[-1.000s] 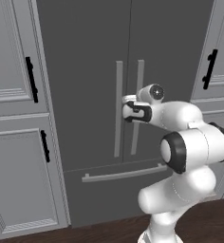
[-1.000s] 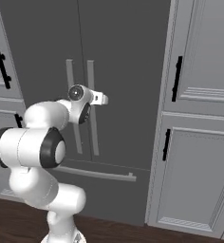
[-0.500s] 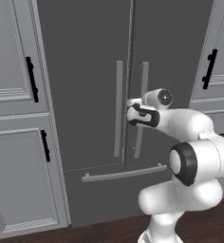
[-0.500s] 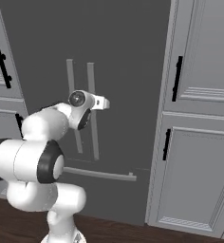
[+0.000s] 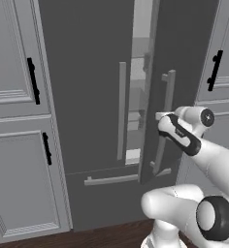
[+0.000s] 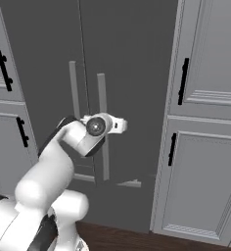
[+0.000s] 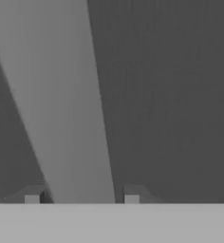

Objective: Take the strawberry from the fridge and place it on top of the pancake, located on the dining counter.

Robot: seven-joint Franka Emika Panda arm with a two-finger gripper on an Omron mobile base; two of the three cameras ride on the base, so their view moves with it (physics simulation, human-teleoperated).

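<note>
While clamped: pincer (image 7: 81, 199) around fridge handle (image 5: 166, 121)

flat even rendered light, soft, slightly blurry

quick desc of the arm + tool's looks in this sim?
The arm is glossy white with rounded link shells and dark grey to black bands at the joints; a round grey cap with a small cross mark sits at the wrist. No cables show. The tool is a white block; in the hand view its fingertips are small, square and grey.
</note>
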